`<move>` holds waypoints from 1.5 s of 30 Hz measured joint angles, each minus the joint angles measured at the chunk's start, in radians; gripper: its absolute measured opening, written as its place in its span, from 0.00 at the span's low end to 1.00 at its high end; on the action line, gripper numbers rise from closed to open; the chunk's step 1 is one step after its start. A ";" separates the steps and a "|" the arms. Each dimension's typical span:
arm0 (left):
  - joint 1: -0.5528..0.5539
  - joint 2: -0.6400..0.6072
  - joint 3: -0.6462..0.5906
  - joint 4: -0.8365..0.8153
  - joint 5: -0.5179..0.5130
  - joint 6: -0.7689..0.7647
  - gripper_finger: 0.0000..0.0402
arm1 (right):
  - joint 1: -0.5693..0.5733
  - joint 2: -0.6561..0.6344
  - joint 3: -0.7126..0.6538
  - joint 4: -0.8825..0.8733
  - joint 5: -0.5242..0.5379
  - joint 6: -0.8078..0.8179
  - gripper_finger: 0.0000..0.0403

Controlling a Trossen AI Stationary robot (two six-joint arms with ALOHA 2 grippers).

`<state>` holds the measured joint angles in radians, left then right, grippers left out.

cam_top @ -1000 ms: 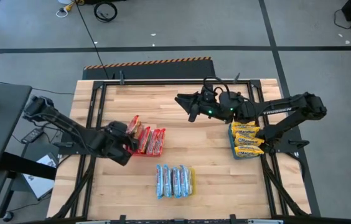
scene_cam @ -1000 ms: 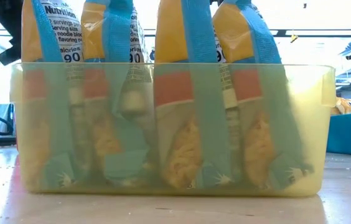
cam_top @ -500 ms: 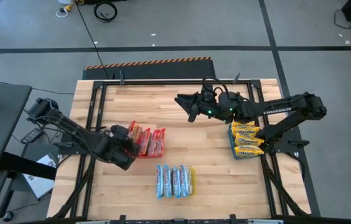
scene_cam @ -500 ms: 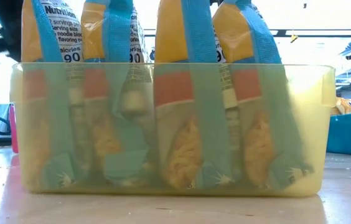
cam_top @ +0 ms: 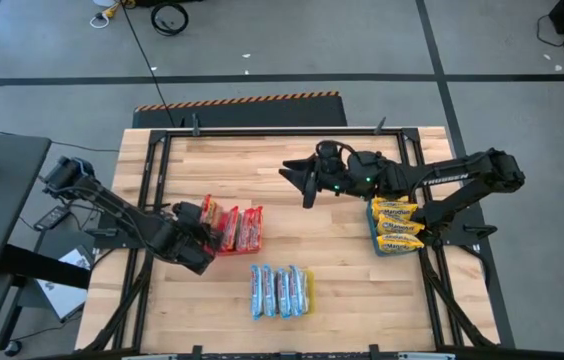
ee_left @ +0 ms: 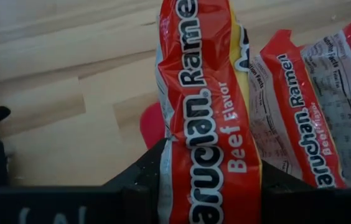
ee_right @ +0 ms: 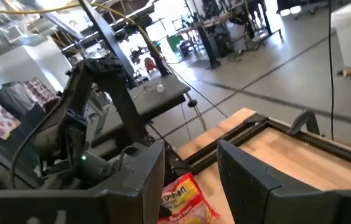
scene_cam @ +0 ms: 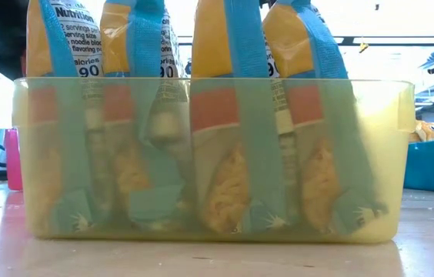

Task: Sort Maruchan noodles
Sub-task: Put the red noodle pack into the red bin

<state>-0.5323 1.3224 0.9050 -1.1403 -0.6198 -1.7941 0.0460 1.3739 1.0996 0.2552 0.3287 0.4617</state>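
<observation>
I've got the left gripper [cam_top: 205, 222] clamped on a red noodle packet [ee_left: 208, 112], right beside the red packets [cam_top: 243, 228] on the table [cam_top: 292, 205]. The right gripper [cam_top: 302, 184] hovers beyond them, jaws apart.

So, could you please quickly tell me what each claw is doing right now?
Left claw: closed on a red noodle packet, beside the other red packets.
Right claw: open, holding nothing, raised above the table.
</observation>
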 joint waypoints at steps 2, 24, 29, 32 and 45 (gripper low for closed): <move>0.000 0.000 -0.020 0.015 -0.016 -0.001 0.31 | 0.002 0.000 0.000 0.011 0.017 -0.026 0.38; 0.020 0.000 -0.043 0.049 -0.039 0.006 0.31 | 0.228 0.488 0.583 -0.730 0.090 -0.426 0.44; 0.021 0.019 -0.043 0.083 -0.057 -0.005 0.31 | 0.213 0.561 0.573 -0.900 0.055 -0.287 0.46; 0.026 0.043 -0.043 0.104 -0.057 -0.022 0.31 | 0.189 0.622 0.568 -0.948 0.013 -0.253 0.46; 0.163 0.071 -0.044 0.265 0.200 0.120 0.31 | 0.119 0.654 0.568 -0.989 -0.131 -0.289 0.46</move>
<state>-0.3689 1.3933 0.8611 -0.8754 -0.4194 -1.6741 0.1649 2.0284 1.6676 -0.7337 0.1981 0.1731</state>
